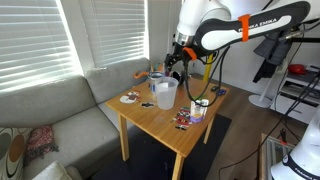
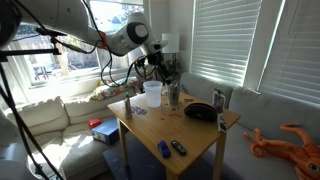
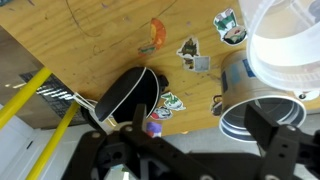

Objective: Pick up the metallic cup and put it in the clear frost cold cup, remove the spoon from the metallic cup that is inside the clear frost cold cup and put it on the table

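The clear frost cold cup (image 1: 166, 93) stands upright near the table's far edge and also shows in an exterior view (image 2: 152, 94) and at the top right of the wrist view (image 3: 290, 40). The metallic cup (image 2: 174, 97) stands upright right beside it, and the wrist view shows its open rim (image 3: 250, 105). My gripper (image 3: 200, 130) is open and empty. It hovers above the two cups (image 1: 178, 67) (image 2: 163, 70), with one finger over the metallic cup's rim. The light-wood table (image 1: 160, 120) carries several stickers. I cannot make out the spoon clearly.
A black rounded object (image 3: 135, 92) (image 2: 200, 111) lies on the table near the cups. A small white printed container (image 1: 200, 108) stands near the table's edge. A grey sofa (image 1: 60, 120) runs beside the table, with window blinds behind it.
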